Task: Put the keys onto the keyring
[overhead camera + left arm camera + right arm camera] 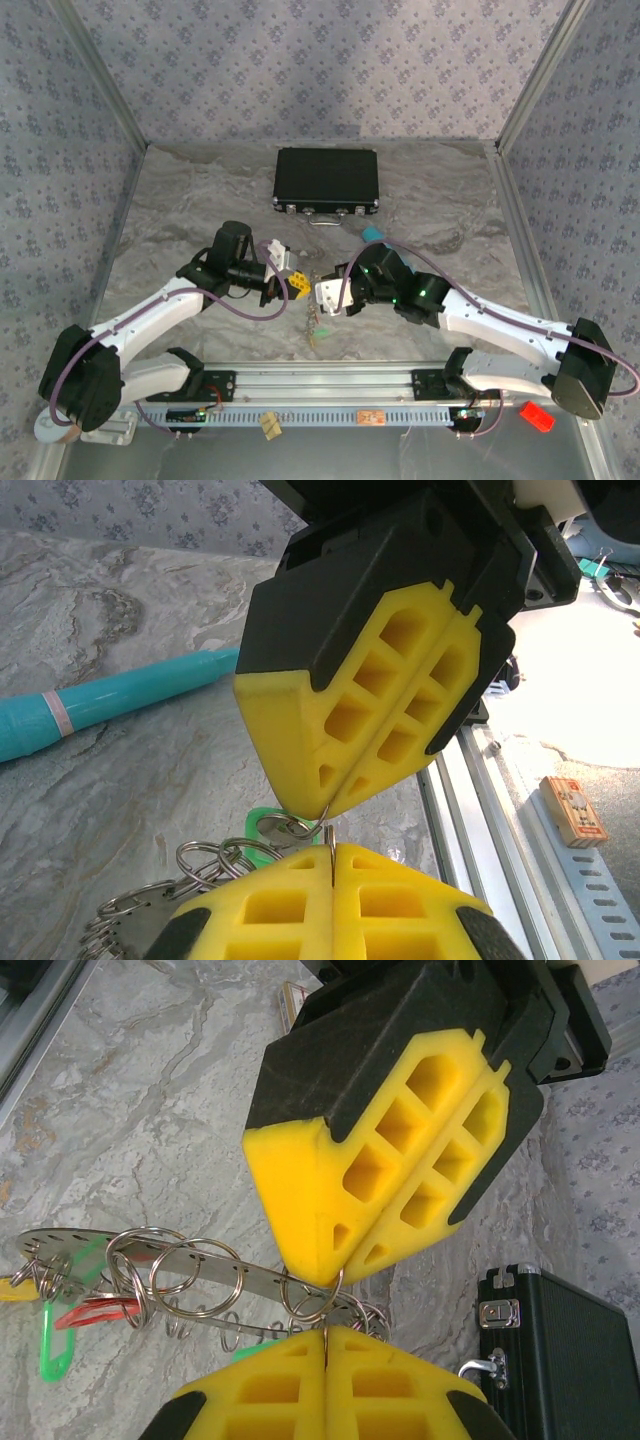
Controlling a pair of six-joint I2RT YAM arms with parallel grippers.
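The right gripper (pixel 325 1332) had its yellow, lattice-cut pads pressed together on the keyring (pixel 314 1300), a thin silvery wire loop. The left gripper (pixel 326 1274) pinched the same loop from 12 o'clock. At 9 o'clock a perforated metal strip (pixel 252 1282) carried more rings and the keys (pixel 85 1315), with green, red and yellow plastic heads. The black case (pixel 570 1360) lay at 4 o'clock on the marbled table (pixel 150 1090).

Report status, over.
Left hand and right hand shut on keyring, tip to tip. Keys bunched beside it. Teal cylinder lies apart.
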